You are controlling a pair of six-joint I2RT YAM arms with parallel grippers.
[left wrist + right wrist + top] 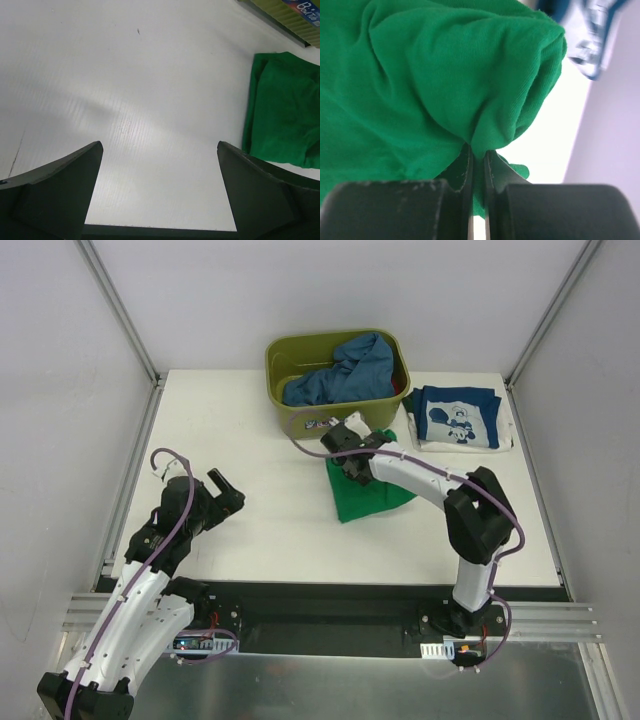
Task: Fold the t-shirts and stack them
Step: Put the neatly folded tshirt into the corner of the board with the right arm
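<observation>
Two arms are folding shirts: it looks like at least two are done and two are left.
Top view: navy shirt (pixel 458 418) is lying folded beside the tub (pixel 275 370), and blue shirt (pixel 340 370) is waiting inside it. Left wrist: left gripper (pixel 232 495) fingers are standing wide apart over bare table (pixel 150 75), with green shirt (pixel 375 495) off to the side. Right wrist: right gripper (pixel 352 472) is pinching a green fold.

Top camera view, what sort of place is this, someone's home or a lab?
Probably a robotics lab cell, not a home: a white table boxed in by white panels on aluminium framing, with two arms bolted at its edge, the right gripper pinching a green t-shirt.
</observation>
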